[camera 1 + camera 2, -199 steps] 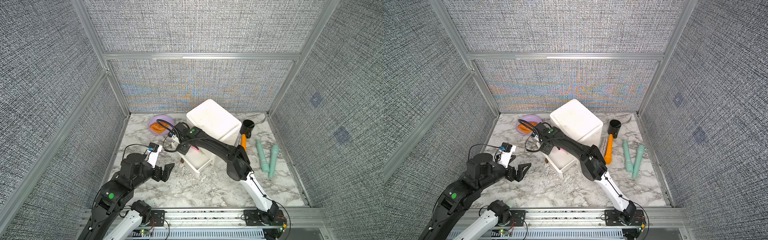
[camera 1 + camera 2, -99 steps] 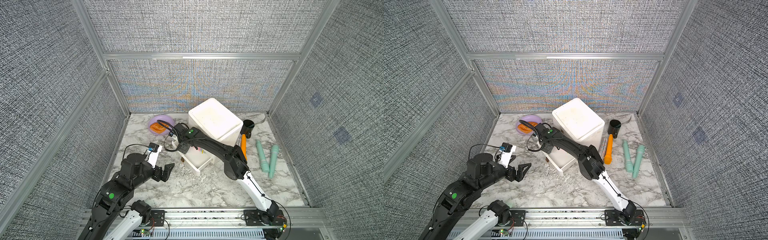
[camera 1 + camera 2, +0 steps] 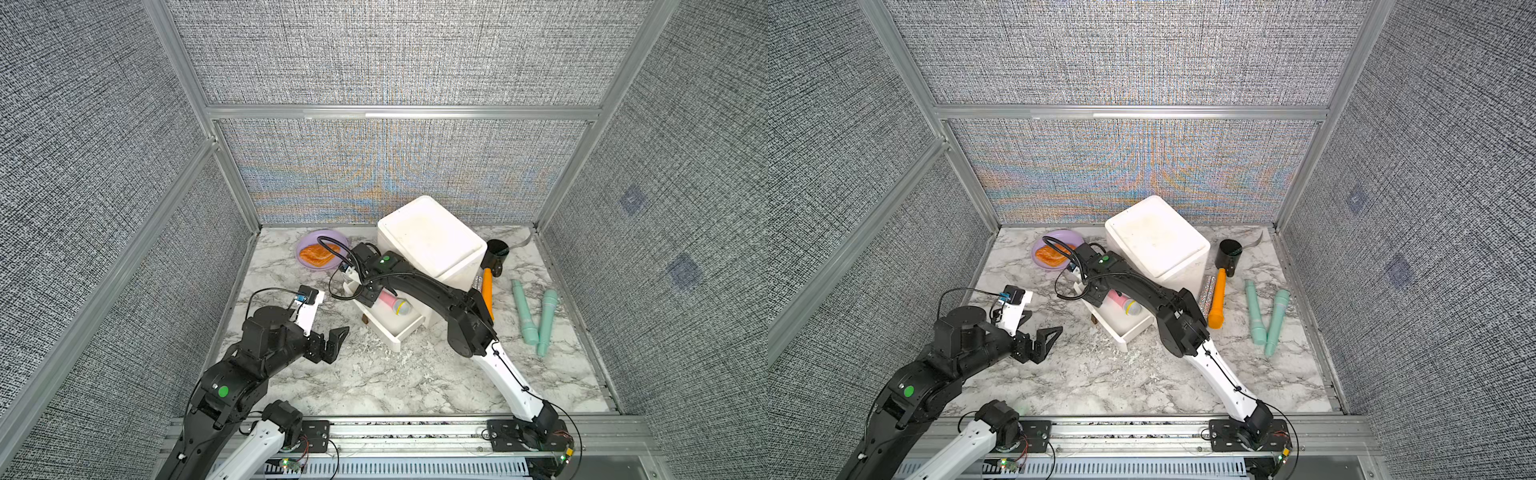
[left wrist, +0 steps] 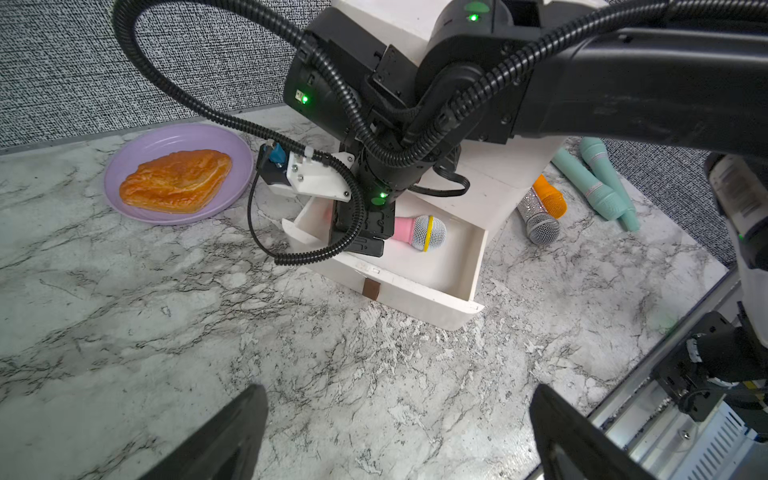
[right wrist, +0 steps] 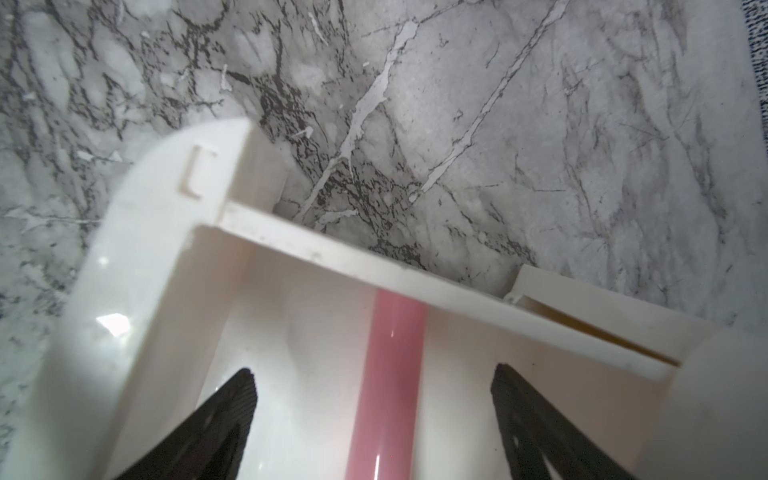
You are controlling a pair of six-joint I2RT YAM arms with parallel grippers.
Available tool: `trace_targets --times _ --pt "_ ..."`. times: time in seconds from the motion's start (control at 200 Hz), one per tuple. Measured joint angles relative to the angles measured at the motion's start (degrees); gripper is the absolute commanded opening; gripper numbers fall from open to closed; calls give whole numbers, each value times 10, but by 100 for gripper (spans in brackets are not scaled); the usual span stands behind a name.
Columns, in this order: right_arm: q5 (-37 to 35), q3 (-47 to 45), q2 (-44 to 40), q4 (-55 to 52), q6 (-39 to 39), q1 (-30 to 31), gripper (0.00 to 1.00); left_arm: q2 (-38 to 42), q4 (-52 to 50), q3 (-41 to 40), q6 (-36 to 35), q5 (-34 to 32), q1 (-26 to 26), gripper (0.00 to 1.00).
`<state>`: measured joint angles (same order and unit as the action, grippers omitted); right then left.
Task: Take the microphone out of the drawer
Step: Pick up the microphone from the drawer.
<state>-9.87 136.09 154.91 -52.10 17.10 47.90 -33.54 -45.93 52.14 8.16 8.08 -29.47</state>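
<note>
The right wrist view showed only the microphone's (image 5: 390,374) pink handle, lying between the right jaws, which stood wide with a gap on each side. The left wrist view added what that view lacked: a silver mesh head (image 4: 428,232) with a yellow band, reaching out past those jaws inside the open white drawer (image 4: 415,291). In both top views the right arm (image 3: 432,291) hid only part of the handle. The left jaws were wide and empty over the bare marble bench (image 3: 374,382), with the drawer ahead of them. Grey woven walls (image 3: 374,62) closed in the cell.
</note>
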Motion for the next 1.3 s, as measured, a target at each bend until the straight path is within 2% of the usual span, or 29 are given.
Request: trace_targets --times 0.17,0.46,0.796,0.891,1.071,1.166,1.301 --pt "9 -5 0 4 -2 -2 68 0 0 0 0 0 0 100" --pt "31 -16 -4 7 -14 -3 47 0 0 0 0 0 1 100" --pt "35 -28 -1 10 -44 -3 34 3 0 -1 0 0 3 100" --pt "37 -31 0 10 -58 -3 21 3 0 -1 0 0 4 100" --pt "47 -46 -3 15 -85 -3 20 4 0 -1 -2 1 5 100" --pt "50 -51 -2 16 -99 -3 12 4 0 -1 -2 1 6 100" --pt "56 -65 -5 25 -112 -3 10 8 0 -2 -2 5 7 100"
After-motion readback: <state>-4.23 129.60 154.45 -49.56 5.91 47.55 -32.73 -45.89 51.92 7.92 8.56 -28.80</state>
